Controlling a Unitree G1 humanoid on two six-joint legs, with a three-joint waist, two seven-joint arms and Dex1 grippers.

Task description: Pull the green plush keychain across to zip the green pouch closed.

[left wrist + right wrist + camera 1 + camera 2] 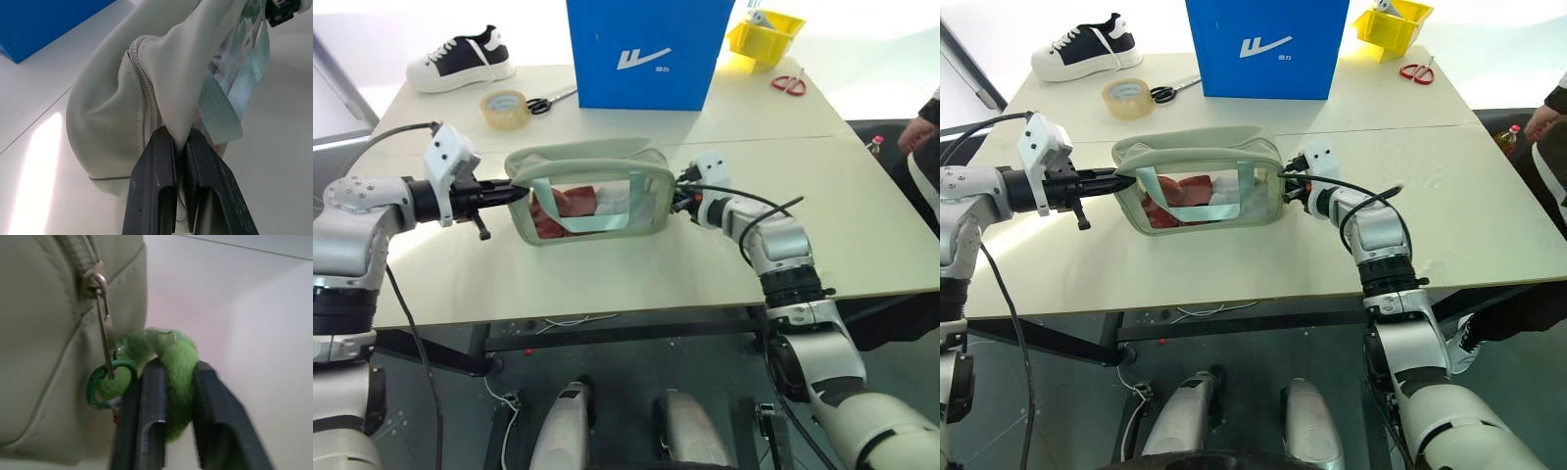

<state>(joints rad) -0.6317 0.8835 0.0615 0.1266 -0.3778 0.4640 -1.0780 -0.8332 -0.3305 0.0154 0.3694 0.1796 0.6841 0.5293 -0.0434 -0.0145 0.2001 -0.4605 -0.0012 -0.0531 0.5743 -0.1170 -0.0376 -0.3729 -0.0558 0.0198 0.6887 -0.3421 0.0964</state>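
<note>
Two pincers bracket our pale sage-green rectangular pouch point(590, 191) of smooth leatherette with clear plastic sides, standing on the cream desk point(862, 215): the left pincer point(182, 147) is clamped on a fold at its zipper end, and the right pincer point(171, 396) has the fuzzy lime-green plush ring keychain point(171, 367) between its fingers at the other end. We see the ring clipped by a green carabiner to the metal zipper pull. Behind stands a glossy blue box point(646, 49) bearing a white swoosh-like logo; its small lettering is unreadable.

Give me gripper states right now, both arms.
Left gripper: shut on the pale sage-green pouch, pinching its end fabric.
Right gripper: shut on the lime-green fuzzy ring keychain.
</note>
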